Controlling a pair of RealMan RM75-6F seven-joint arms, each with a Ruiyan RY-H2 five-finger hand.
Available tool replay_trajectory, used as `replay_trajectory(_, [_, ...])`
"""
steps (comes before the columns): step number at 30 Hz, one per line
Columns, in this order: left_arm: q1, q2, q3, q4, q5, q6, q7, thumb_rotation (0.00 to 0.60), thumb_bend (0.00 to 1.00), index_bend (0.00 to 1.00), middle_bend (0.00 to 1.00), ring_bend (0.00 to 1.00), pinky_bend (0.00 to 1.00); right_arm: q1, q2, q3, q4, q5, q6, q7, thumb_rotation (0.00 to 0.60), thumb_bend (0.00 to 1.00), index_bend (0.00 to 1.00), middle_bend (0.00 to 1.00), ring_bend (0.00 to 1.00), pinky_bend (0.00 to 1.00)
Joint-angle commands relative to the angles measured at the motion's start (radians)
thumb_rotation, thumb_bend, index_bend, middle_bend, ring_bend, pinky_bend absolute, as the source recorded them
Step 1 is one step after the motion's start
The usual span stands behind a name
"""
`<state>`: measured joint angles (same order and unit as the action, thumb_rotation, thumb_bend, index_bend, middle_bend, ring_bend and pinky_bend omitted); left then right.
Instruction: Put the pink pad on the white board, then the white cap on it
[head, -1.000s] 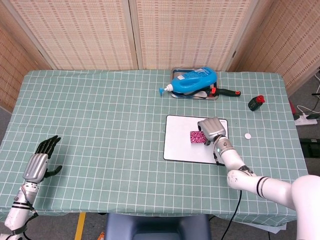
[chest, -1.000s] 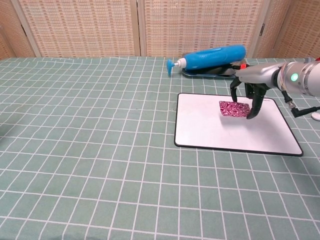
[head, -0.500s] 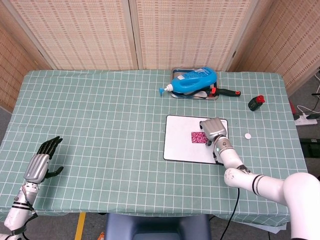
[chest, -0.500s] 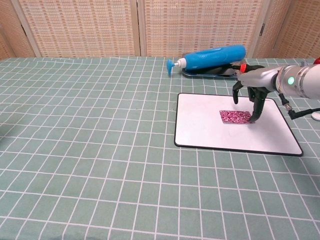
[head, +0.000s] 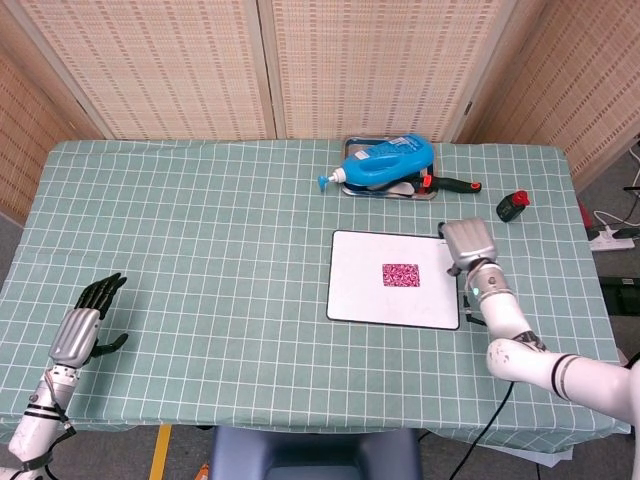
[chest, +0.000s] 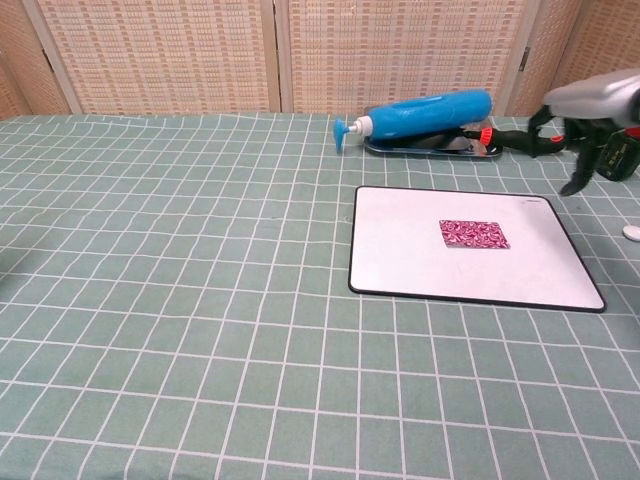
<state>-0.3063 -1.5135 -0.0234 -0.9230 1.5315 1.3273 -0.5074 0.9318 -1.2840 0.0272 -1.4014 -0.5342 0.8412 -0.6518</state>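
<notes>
Pink pad (head: 401, 273): lies flat near the middle of the white board (head: 360, 300), nothing touching it — the first half of the task looks done.
White cap (head: 495, 270): a small disc on the green checked cloth of the desk (head: 200, 250), right of the board and apart from its edge; in the chest view it sits at the far right margin.
Right hand (head: 469, 245): raised above the board's far right corner, between the pad and the cap; it holds nothing, fingers hanging down and apart in the chest view.
Left hand (head: 82, 327): low at the near left of the desk, fingers spread, empty, well apart from everything.
Step in hand: by my reading, going for the small red and black object.
How to do it well: bring the right hand to the red and black object and close the fingers round its sides — it is small, so a loose or sliding grip would likely push it along the cloth. Lift clear of the board's edge, then set it squarely on the pad, releasing only once it rests.
Nearby: a blue bottle (head: 388, 163) on a metal tray (head: 349, 150) at the far side; a small red and black object (head: 513, 205) far right.
</notes>
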Motion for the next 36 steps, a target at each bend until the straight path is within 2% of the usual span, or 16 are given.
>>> replay_trajectory(1, [0.0,-0.001,0.001,-0.003,0.0,-0.002,0.005,0.6,0.21,0.0,0.0,0.0,0.0,-0.046,0.011,-0.032,0.076,0.013,-0.037,0.036,0.6,0.07,0.38,0.97,0.98,1.0])
replay_trajectory(8, [-0.002,-0.006,-0.001,-0.005,-0.006,-0.007,0.015,0.6,0.21,0.0,0.0,0.0,0.0,-0.114,-0.1,-0.049,0.34,-0.05,-0.178,0.153,0.6,0.11,0.41,0.98,0.98,1.0])
replay_trajectory(15, [-0.001,-0.009,-0.002,-0.001,-0.008,-0.007,0.014,0.6,0.21,0.0,0.0,0.0,0.0,-0.14,-0.199,-0.023,0.53,-0.132,-0.26,0.246,0.6,0.12,0.47,0.99,0.99,1.0])
replay_trajectory(25, [-0.001,-0.009,-0.003,0.003,-0.008,-0.005,0.01,0.6,0.21,0.0,0.0,0.0,0.0,-0.149,-0.263,0.007,0.638,-0.225,-0.311,0.304,0.6,0.13,0.49,0.99,0.99,1.0])
replay_trajectory(36, [-0.001,-0.007,-0.001,0.001,-0.007,-0.007,0.006,0.6,0.21,0.0,0.0,0.0,0.0,-0.162,-0.252,0.035,0.65,-0.251,-0.32,0.307,0.6,0.21,0.5,0.99,0.99,1.0])
